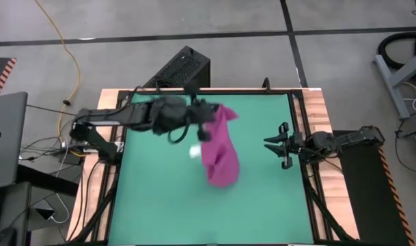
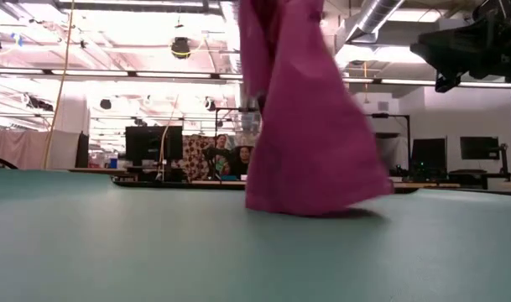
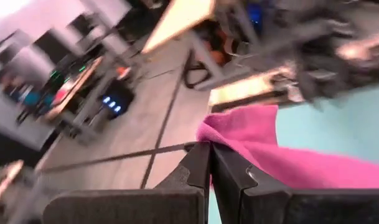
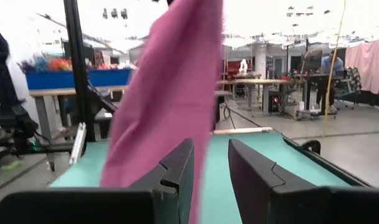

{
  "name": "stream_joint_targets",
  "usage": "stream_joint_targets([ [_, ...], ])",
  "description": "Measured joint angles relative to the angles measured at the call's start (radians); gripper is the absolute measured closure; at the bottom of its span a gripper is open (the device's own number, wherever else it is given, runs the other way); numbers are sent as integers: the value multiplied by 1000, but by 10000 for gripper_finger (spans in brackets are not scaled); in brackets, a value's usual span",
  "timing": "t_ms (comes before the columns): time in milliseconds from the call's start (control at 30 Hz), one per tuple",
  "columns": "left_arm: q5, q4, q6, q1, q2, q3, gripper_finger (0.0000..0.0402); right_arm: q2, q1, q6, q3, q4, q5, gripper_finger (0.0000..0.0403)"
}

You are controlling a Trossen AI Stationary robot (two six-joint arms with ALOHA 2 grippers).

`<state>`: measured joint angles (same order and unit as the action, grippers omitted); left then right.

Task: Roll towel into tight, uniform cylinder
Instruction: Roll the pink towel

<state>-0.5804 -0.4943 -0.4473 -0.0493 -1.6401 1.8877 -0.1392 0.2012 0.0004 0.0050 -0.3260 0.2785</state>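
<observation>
The towel (image 1: 219,147) hangs unrolled from the left gripper (image 1: 206,121), whose fingers (image 3: 201,168) are clenched on its top corner. It drapes down from them, and its lower edge touches the green mat (image 1: 262,198) near the middle. The right gripper (image 1: 276,145) hovers well apart from the cloth at the mat's right edge, fingers (image 4: 177,165) parted and holding nothing, with the towel out in front of them.

Green mat (image 1: 262,205) under towel's (image 1: 220,154) lower edge.
</observation>
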Motion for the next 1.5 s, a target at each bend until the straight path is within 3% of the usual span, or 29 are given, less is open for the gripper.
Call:
stream_joint_targets([
  [167, -10, 3, 92, 114, -40, -1, 401, -166, 0, -2, 0, -151, 12, 280],
  [233, 36, 19, 127, 149, -49, -1, 401, -243, 0, -10, 4, -217, 13, 280],
  [467, 584, -236, 137, 173, -45, 0, 401, -547, 0, -125, 86, -429, 58, 280],
  [567, 677, -293, 116, 150, -48, 0, 401, -680, 0, -248, 164, -480, 103, 280],
  [867, 521, -312, 90, 81, -57, -5, 401, -1050, 31, -539, 400, -472, 149, 280],
  [1033, 514, -322, 93, 81, -65, -6, 401, -1196, 83, -677, 496, -470, 338, 280],
  [1233, 514, -324, 93, 82, -63, -6, 401, -1295, 114, -797, 570, -551, 530, 280],
  [1500, 513, -327, 102, 83, -63, -6, 401, -1289, 120, -814, 578, -571, 538, 280],
])
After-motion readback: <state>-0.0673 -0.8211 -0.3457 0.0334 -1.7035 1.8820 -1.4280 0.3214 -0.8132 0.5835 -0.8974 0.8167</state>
